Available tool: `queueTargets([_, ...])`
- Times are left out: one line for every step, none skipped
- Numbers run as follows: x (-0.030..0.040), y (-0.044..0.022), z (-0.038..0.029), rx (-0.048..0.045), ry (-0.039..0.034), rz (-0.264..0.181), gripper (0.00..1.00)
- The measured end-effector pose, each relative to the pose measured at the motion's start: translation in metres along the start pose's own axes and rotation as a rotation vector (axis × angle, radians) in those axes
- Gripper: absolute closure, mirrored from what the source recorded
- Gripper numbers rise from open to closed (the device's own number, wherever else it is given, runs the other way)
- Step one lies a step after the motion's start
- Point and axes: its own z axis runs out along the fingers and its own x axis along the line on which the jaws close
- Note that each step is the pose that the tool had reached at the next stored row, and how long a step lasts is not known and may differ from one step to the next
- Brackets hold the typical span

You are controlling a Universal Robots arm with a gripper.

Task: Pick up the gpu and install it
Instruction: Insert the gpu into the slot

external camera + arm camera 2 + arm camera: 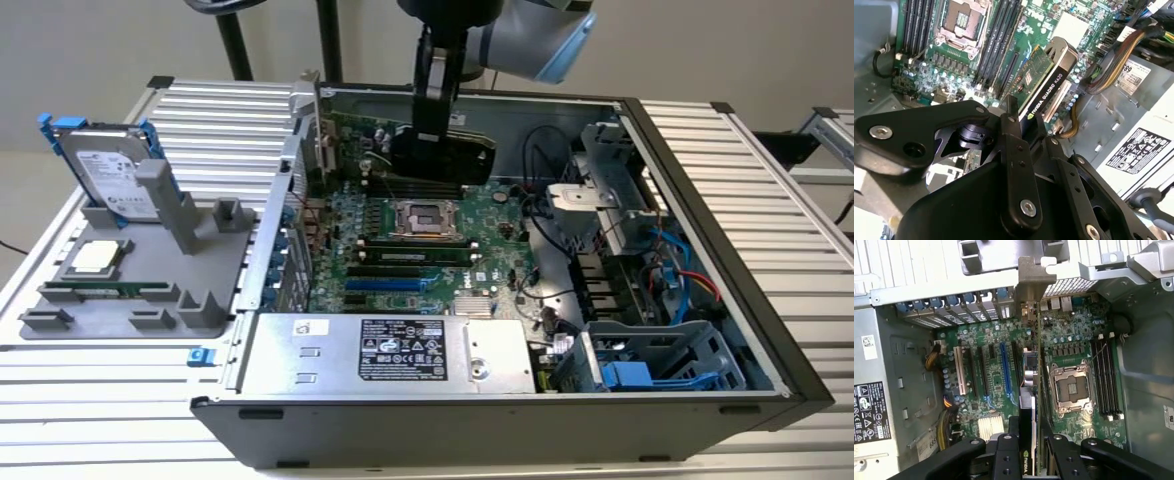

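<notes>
My matte black metal gripper [1021, 150] clamps the flat graphics card [1046, 82], whose one face is green circuit board and whose other is a black shroud with a silvery end. Below me the green printed motherboard [414, 255] carries black slots, one blue slot [1005, 367] and one white slot [959, 370]. The ribbed aluminium table [767, 180] is striped silver-grey. The silver hard drive [114, 170] wears a blue plastic frame.
</notes>
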Motion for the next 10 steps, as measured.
queueTargets([0.0, 0.0, 0.0, 0.0, 0.0001, -0.001, 1.0])
queueTargets([0.0, 0.0, 0.0001, 0.0, 0.0, -0.001, 1.0])
queueTargets([0.0, -0.0001, 0.0001, 0.0, 0.0, -0.002, 1.0])
queueTargets([0.0, -0.0001, 0.0002, 0.0, 0.0, -0.002, 1.0])
queueTargets([0.0, -0.0001, 0.0002, 0.0, 0.0, -0.002, 1.0])
queueTargets([0.0, -0.0001, 0.0002, 0.0, 0.0, -0.002, 1.0])
queueTargets([0.0, -0.0001, 0.0002, 0.0, 0.0, -0.002, 1.0])
queueTargets([0.0, -0.0001, 0.0003, 0.0, 0.0, -0.002, 1.0])
queueTargets([-0.0001, -0.0001, 0.0007, 0.0001, -0.0003, -0.002, 1.0])
queueTargets([0.0, -0.0001, 0.0012, 0.0001, -0.0003, -0.002, 1.0])
